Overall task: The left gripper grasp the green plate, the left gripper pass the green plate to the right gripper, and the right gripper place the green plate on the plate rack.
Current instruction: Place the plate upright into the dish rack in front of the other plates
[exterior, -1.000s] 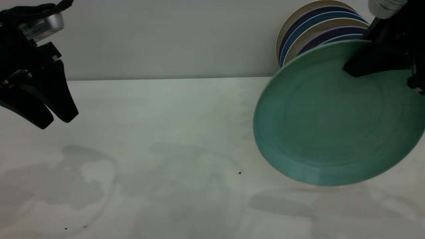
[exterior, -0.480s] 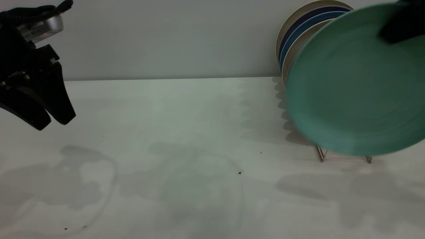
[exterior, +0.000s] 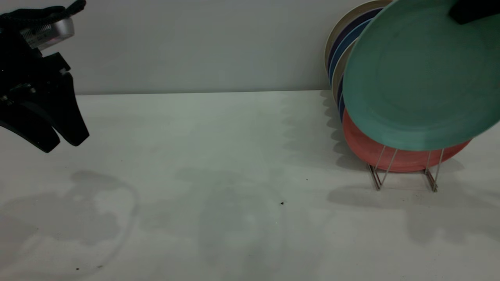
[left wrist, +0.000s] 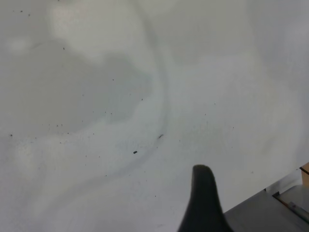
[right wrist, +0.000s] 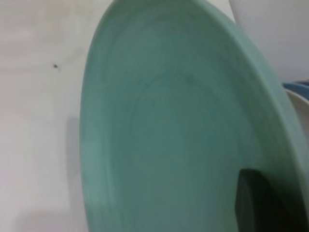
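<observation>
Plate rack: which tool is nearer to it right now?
Right. The right tool grips the green plate by its top rim just above the plate rack; the left tool hangs across the table, far left.

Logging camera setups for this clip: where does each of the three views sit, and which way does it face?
Exterior: raised, looking down over the table; the left gripper hangs at left, the green plate is raised above the plate rack at right.
Left wrist: looks down at the table; one fingertip shows.
Right wrist: looks along the plate's face; one finger shows.
Shared: exterior and right wrist both show the green plate.
</observation>
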`<control>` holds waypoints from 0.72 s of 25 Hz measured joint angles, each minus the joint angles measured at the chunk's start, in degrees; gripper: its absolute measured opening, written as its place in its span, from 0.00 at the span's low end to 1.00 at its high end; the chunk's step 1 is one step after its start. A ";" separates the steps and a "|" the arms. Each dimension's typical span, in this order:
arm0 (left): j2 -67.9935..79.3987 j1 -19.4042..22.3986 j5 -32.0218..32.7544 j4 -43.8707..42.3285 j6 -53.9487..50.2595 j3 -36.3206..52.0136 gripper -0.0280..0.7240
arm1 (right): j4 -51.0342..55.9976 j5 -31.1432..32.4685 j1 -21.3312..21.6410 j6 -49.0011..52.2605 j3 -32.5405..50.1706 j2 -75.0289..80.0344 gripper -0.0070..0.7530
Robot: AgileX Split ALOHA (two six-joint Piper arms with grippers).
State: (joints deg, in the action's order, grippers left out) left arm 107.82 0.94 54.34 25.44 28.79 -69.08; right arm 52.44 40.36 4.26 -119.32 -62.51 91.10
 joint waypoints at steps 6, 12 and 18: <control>0.00 0.00 0.00 -0.02 0.00 0.00 0.81 | 0.03 1.74 0.87 -1.20 -4.46 3.33 0.12; 0.00 0.00 -0.06 -0.44 0.00 0.00 0.79 | 0.16 3.79 4.92 -2.15 -6.73 3.61 0.12; 0.00 0.00 -0.17 -0.45 0.00 0.00 0.78 | 0.52 3.99 5.80 -2.24 -6.99 4.13 0.12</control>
State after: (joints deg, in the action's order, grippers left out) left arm 107.82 0.94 54.16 24.99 28.79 -69.08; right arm 52.96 44.35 10.06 -121.57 -69.50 95.24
